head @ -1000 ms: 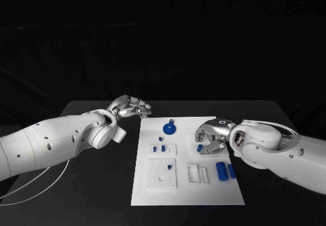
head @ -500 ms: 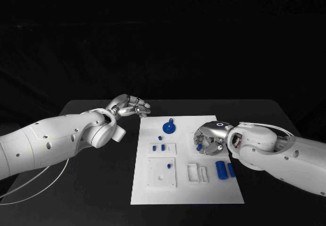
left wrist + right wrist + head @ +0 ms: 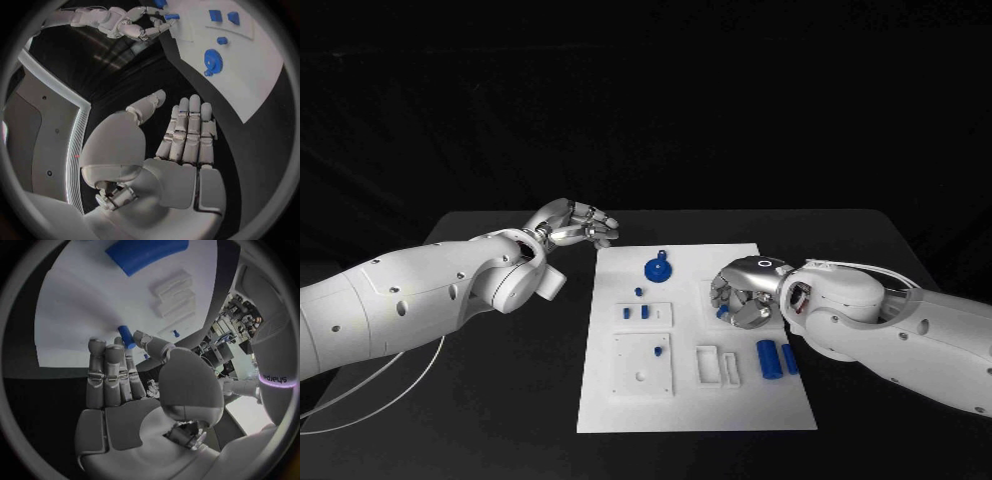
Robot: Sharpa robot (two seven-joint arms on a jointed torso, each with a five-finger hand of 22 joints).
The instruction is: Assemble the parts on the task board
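Note:
The white task board (image 3: 790, 420) lies in the middle of the black table. My right hand (image 3: 744, 290) hovers over the board's right side and pinches a small blue peg (image 3: 724, 312) between thumb and fingers; the peg (image 3: 125, 335) shows at the fingertips in the right wrist view. My left hand (image 3: 574, 222) hangs beside the board's far left corner, fingers partly curled and holding nothing (image 3: 184, 135). On the board lie a blue gear (image 3: 658, 269), a small blue stud (image 3: 640, 294), two blue squares (image 3: 635, 314) and two blue cylinders (image 3: 773, 360).
A white plate with holes (image 3: 645, 368) and two white brackets (image 3: 718, 368) sit on the board's near half. A white cable (image 3: 372, 395) trails under my left arm. Black table surface lies on both sides of the board.
My right hand has edged slightly left over the board with the blue peg in its fingers. The left hand has stayed where it was.

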